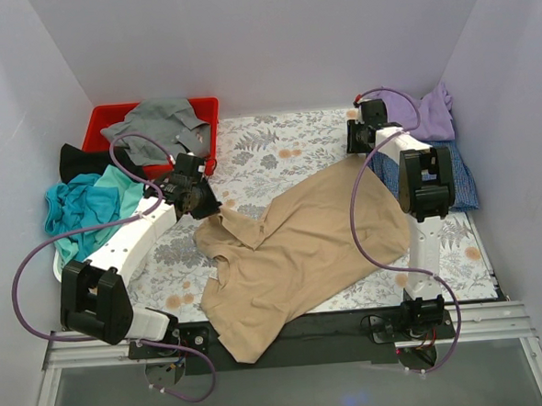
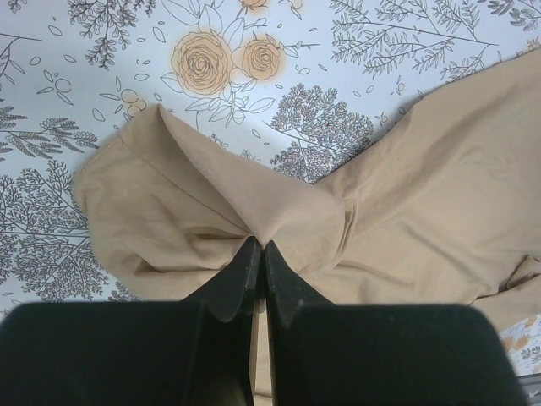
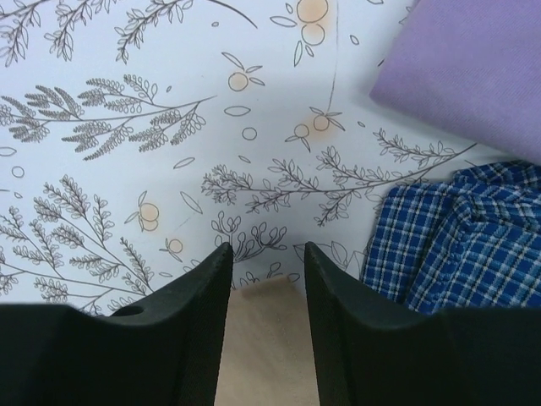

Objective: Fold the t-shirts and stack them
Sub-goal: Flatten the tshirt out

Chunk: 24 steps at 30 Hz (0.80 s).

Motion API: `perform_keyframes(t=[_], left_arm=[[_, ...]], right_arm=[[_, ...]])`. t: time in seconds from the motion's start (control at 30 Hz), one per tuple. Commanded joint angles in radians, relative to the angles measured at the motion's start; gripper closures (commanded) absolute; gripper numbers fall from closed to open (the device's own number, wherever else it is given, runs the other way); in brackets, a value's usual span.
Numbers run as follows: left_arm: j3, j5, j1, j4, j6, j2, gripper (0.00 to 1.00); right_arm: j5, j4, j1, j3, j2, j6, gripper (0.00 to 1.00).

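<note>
The tan-beige t-shirt [image 1: 297, 247] lies spread and crumpled across the middle of the table, one sleeve hanging over the near edge. My left gripper [image 1: 200, 200] is shut on a sleeve of the tan t-shirt [image 2: 254, 203], pinching a raised fold. My right gripper [image 1: 355, 141] is open and empty above the shirt's far right corner [image 3: 266, 338], which shows between its fingers. A lavender t-shirt [image 1: 422, 111] lies on a blue-checked t-shirt [image 1: 458, 178] at the far right; both show in the right wrist view, the lavender one [image 3: 473, 76] and the checked one [image 3: 456, 245].
A red bin [image 1: 109, 116] at the back left holds a grey shirt [image 1: 160, 122]. A black shirt [image 1: 84, 161] and a teal shirt [image 1: 82, 205] lie heaped in a white basket [image 1: 58, 268] at the left. The table has a floral cover [image 1: 277, 143].
</note>
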Motion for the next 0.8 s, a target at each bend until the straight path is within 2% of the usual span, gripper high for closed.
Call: perform_keyframes(t=[0.0,0.17,0.37,0.4,0.43,0.53,0.63,0.77], left_arm=[[0.015,0.017,0.009,0.012,0.014,-0.003,1.00],[0.009,0.027,0.010,0.020,0.014,-0.003,1.00],[0.007,0.040,0.014,0.024,0.020,0.008,1.00],[0.008,0.043,0.015,0.023,0.020,0.011,1.00],[0.009,0.041,0.017,0.026,0.020,0.017,1.00],[0.016,0.041,0.023,0.041,0.022,0.029,1.00],[0.053,0.041,0.043,0.052,0.037,0.049,1.00],[0.128,0.047,0.067,0.053,0.062,0.077,1.00]], right_arm=[[-0.007,-0.068,-0.001,-0.066,-0.035,-0.023,0.53],[0.007,-0.059,0.000,-0.123,-0.072,-0.031,0.47],[0.003,-0.071,-0.001,-0.103,-0.061,-0.038,0.49],[0.001,-0.076,-0.001,-0.097,-0.057,-0.038,0.52],[0.001,-0.083,-0.001,-0.089,-0.046,-0.040,0.66],[-0.011,-0.088,-0.001,-0.072,-0.040,-0.037,0.98],[-0.042,-0.052,-0.001,-0.115,-0.110,-0.018,0.99],[0.048,0.066,0.014,-0.289,-0.301,0.011,0.99]])
